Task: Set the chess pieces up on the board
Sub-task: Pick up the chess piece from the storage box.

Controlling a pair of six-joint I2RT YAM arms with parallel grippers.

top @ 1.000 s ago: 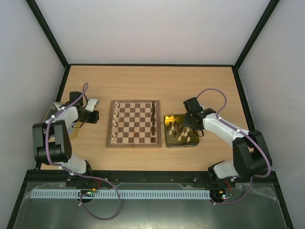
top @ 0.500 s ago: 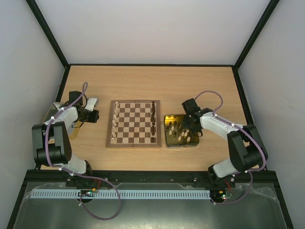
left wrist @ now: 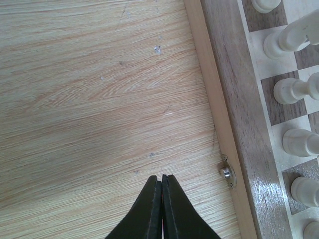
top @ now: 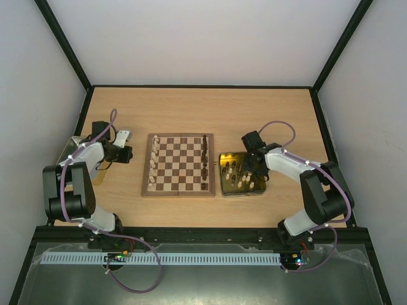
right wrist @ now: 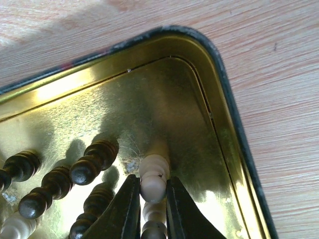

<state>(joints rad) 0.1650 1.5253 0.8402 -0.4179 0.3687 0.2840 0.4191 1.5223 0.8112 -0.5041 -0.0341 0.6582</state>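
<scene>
Pale worktop (top: 191, 108) bears the board (top: 178, 166); left of it the left gripper (left wrist: 162, 178) hovers, jaws together; right of it, in the gold tray (right wrist: 199, 74), the right gripper (right wrist: 152, 181), jaws seemingly clamped on a cream piece (right wrist: 153, 169).

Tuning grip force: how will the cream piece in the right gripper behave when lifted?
Cream piece looks like rigid turned wood, so probably light and stiff. Pinched by the right gripper, its rounded profile may let it swivel or slip. Dark pieces close beside it would likely tip or roll if nudged.
</scene>
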